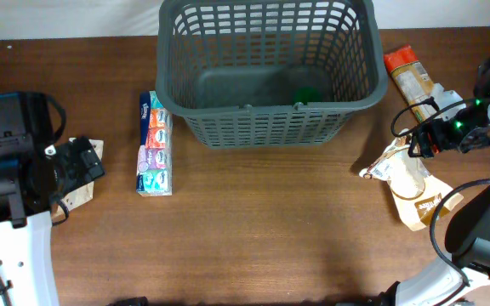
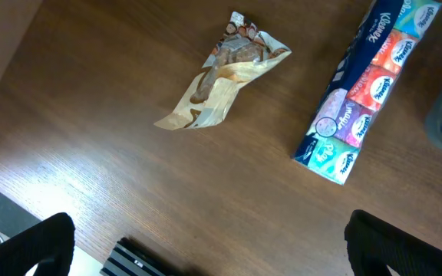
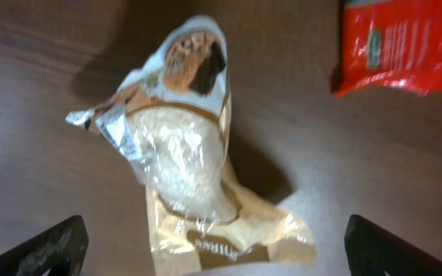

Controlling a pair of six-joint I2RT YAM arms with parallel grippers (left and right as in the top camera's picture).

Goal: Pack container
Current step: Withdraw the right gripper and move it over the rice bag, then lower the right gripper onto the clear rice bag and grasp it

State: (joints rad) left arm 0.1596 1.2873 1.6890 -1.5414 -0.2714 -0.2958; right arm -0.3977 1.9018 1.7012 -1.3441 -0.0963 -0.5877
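Note:
The dark grey slotted basket [image 1: 266,72] stands at the back middle of the table, with a green item [image 1: 305,93] on its base. A Kleenex tissue multipack [image 1: 155,143] lies left of it and also shows in the left wrist view [image 2: 363,88]. A tan snack packet [image 2: 221,73] lies by my left gripper [image 1: 79,161], which is open and empty above the table [image 2: 206,245]. My right gripper [image 1: 415,140] is open over a clear-and-tan rice bag [image 3: 183,153], not touching it. An orange packet [image 1: 408,76] lies behind; it also shows in the right wrist view [image 3: 401,42].
A bare wooden table [image 1: 279,229] spans the front. The table's left edge [image 2: 6,207] lies near my left gripper. A black slotted fixture [image 2: 140,261] sits at the front edge.

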